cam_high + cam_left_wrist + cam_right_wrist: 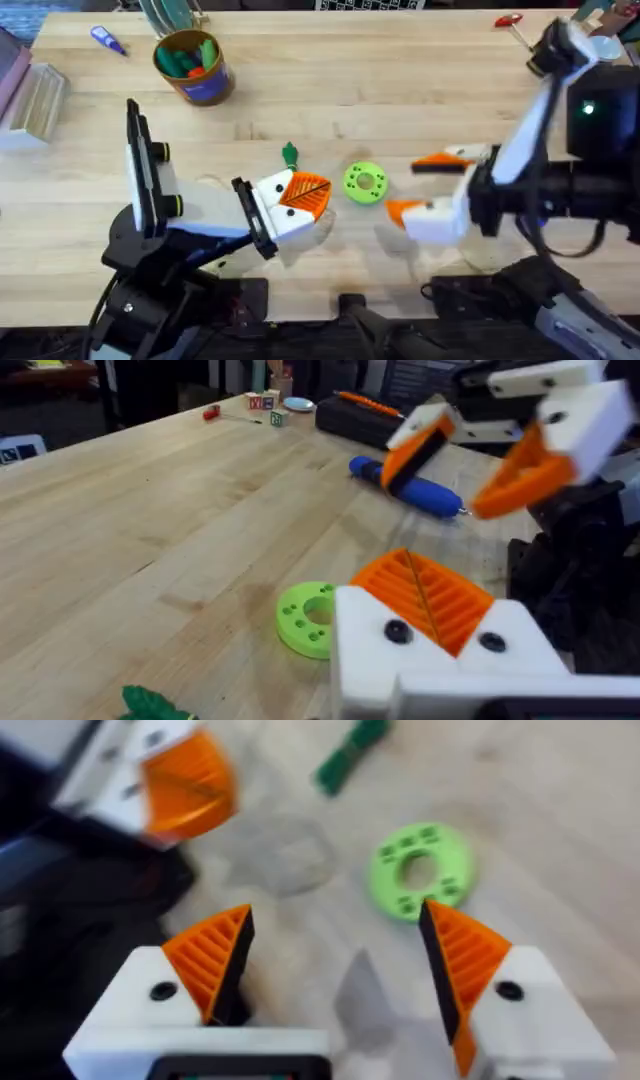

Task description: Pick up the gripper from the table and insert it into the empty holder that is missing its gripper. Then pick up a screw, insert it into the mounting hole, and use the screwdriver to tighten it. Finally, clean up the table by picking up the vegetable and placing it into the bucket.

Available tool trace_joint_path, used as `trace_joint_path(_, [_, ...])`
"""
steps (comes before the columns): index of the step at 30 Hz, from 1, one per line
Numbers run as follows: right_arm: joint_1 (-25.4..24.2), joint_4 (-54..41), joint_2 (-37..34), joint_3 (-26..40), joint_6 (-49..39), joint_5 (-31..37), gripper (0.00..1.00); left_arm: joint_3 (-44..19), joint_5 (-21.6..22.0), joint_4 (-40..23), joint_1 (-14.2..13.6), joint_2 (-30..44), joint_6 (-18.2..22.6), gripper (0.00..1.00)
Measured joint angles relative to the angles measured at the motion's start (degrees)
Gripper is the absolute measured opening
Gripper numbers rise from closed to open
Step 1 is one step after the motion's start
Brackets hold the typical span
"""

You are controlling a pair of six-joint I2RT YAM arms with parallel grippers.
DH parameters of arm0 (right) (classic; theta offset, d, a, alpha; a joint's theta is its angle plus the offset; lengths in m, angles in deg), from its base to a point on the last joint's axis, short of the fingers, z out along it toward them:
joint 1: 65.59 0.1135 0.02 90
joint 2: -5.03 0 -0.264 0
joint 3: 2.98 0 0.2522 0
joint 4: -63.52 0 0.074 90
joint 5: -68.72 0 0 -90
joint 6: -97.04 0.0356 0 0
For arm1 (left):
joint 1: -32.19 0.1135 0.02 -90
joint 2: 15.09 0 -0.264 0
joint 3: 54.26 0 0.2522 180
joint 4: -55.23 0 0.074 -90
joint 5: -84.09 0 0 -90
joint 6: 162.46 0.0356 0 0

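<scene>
Pale butcher-block wooden table (400,90) carries the whole scene, and the landmark is the bright green round plastic disc with holes (364,183) near its middle. Just beside the disc, on the left arm's side, sits the left gripper (305,195), white mounts with orange ribbed pads; the left wrist view shows those pads (425,595) pressed face to face, clenched with nothing between them. Across the disc from it, the right gripper (425,185) hangs released, its two orange wedge fingertips well apart, with bare wood in the gap in the right wrist view (340,990) and the disc (420,872) just past one tip.

Near the disc, toward the far edge and beside the left gripper, lies the small slim green toy vegetable (289,154); the right wrist view shows its long axis on a slant (349,756). Which end is the leafy one cannot be told.

Well away from the disc, at the far left, stands the round orange-brown tin bucket with a blue-purple band (193,66), upright, green and orange pieces inside. From the left wrist, the fat blue pen-shaped screwdriver (405,486) lies flat beyond the disc, its thin metal bit pointing toward the right arm's side.
</scene>
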Motion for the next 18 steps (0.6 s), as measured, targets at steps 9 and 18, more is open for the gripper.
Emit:
trace_joint_path(9, [-1.3,13.5,-9.3,0.0,3.1,23.8,0.991,0.0,0.0,0.0,0.0,0.0,0.0,0.016])
trace_joint_path(18, [-18.0,11.1,-23.6,3.5,5.9,34.6,0.991,0.0,0.0,0.0,0.0,0.0,0.0,0.016])
